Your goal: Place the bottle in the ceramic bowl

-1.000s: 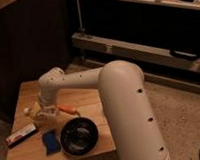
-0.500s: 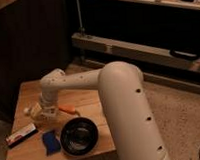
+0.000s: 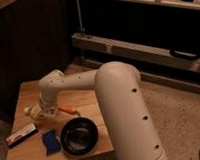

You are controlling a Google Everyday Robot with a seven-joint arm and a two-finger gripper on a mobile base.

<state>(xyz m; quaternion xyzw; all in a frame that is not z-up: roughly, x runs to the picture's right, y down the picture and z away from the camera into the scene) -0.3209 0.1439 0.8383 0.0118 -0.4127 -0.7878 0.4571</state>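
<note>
Two things matter for you. Ceramic bowl [image 3: 78,136] nearest camera, at front of table [image 3: 29,95], bottle not yet in it. Behind bowl and camera-left of it, bottle [image 3: 32,111] low on table. Gripper [image 3: 43,113] still above bottle, jaws spread wide, no clamp that you can see. Step in hand, likely: grasp. Next: close on bottle, lift above bowl rim, carry over bowl, release.
</note>
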